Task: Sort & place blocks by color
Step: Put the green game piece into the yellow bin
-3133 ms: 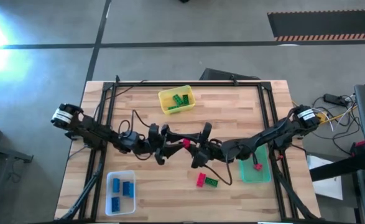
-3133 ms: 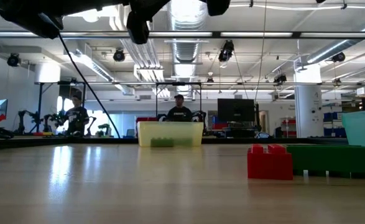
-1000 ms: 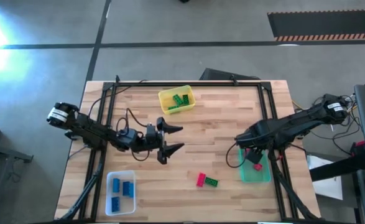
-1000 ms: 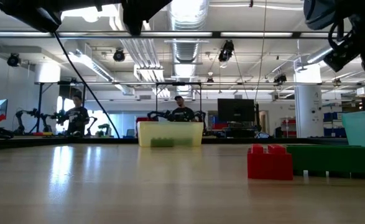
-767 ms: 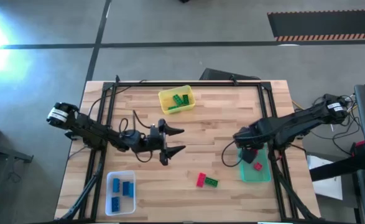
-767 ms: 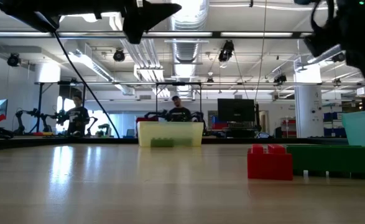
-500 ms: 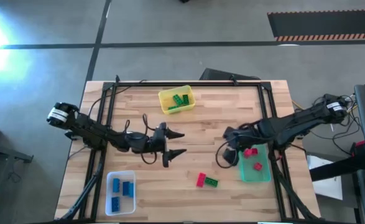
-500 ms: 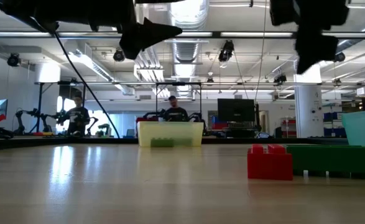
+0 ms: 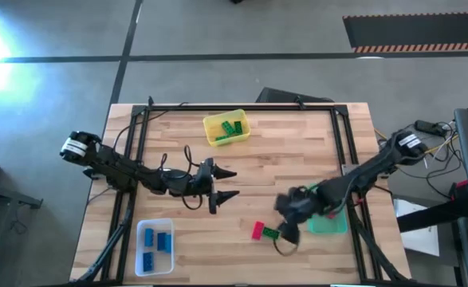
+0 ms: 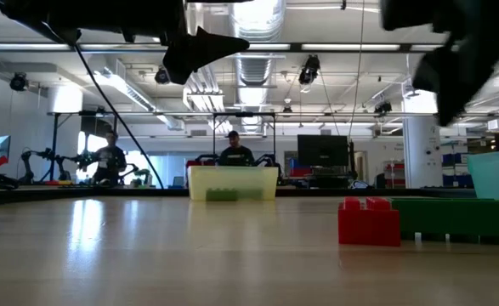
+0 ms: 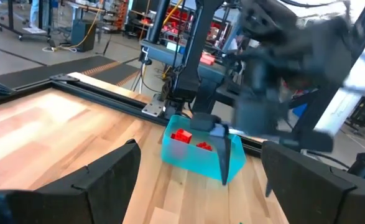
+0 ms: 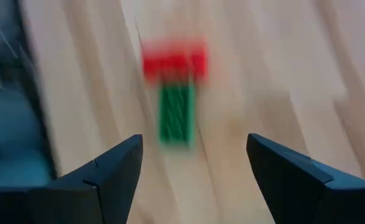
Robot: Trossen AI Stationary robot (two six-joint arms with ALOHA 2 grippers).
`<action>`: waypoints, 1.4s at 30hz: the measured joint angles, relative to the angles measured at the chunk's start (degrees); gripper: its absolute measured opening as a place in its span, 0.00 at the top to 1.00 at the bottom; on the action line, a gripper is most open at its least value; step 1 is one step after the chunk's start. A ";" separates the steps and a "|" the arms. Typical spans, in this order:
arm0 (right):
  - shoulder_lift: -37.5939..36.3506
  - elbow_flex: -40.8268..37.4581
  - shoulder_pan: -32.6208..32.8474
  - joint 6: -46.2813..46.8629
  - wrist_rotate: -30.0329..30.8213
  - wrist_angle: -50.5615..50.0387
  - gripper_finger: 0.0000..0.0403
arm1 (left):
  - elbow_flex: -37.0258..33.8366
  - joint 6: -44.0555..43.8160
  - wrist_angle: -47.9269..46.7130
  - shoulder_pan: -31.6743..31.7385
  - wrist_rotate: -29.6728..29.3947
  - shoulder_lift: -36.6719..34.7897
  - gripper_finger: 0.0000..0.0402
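Note:
A red block (image 9: 257,231) and a green block (image 9: 271,233) lie touching on the table near its front edge; they also show in the right wrist view, red block (image 12: 173,62) and green block (image 12: 175,115). My right gripper (image 9: 285,219) hangs blurred just right of them, open (image 12: 193,144), slanting down, touching nothing. My left gripper (image 9: 227,184) hovers open and level over the table's middle. Red blocks (image 11: 181,135) lie in the translucent green bin (image 9: 333,225). Green blocks sit in the yellow bin (image 9: 226,127), blue blocks in the clear bin (image 9: 154,245).
A black frame (image 9: 241,106) runs along the table's far and side edges. Cables trail from both arms over the wood. Bare wood lies between the yellow bin and the two loose blocks. People sit at desks in the room beyond (image 10: 232,153).
My right gripper has swung from above the translucent green bin toward the table's near left, tipping down over the red and green blocks. My left gripper has tipped to level and sunk a little, staying open.

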 joint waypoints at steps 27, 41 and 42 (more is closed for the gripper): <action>19.60 2.16 9.69 -6.63 14.48 7.49 0.31 | 0.27 0.58 0.00 0.11 -0.02 0.00 0.21; 20.48 1.66 9.03 -3.82 15.15 7.60 0.70 | 0.34 0.42 0.02 0.13 -0.04 0.00 0.21; 20.46 1.66 9.03 -4.00 15.18 7.59 0.69 | 0.34 0.42 0.00 0.13 -0.04 0.00 0.21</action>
